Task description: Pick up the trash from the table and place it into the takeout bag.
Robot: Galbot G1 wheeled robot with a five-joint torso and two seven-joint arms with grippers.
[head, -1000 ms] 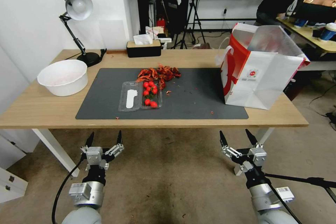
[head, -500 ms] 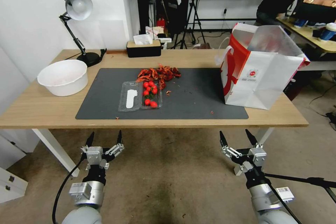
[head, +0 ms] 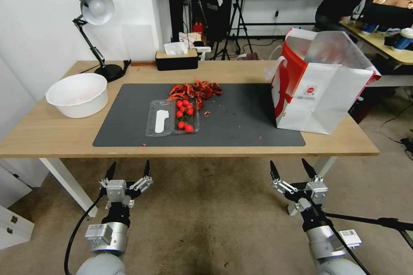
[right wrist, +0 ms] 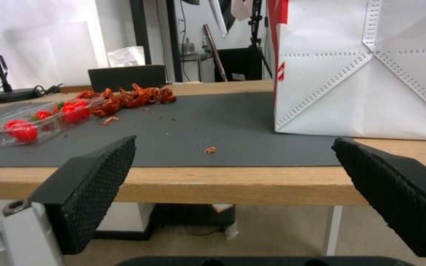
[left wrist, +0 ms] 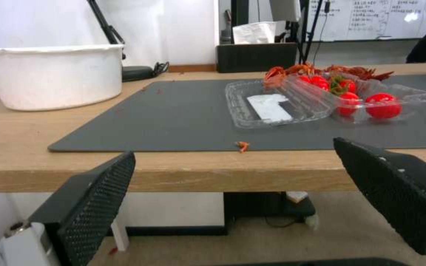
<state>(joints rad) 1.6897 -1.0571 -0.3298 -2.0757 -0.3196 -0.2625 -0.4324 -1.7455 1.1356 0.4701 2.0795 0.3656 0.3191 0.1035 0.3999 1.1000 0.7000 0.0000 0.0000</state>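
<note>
Both grippers, left (head: 128,170) & right (head: 290,168), hang below the desk's (head: 51,135) front edge, jaws spread wide, nothing held. Trash on the grey mat (head: 241,120) near its middle: red shell scraps (head: 195,90) at the mat's back edge, open clear clamshell (head: 172,117) w/ small red tomatoes just in front. Takeout bag (head: 320,90) stands open at the desk's right end; white basin (head: 78,94) at the left end.

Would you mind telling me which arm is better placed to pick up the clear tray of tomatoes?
Probably the left: the left gripper hangs open below the table's near edge, nearly in line with the clear tray. The right gripper sits nearer the takeout bag.
</note>
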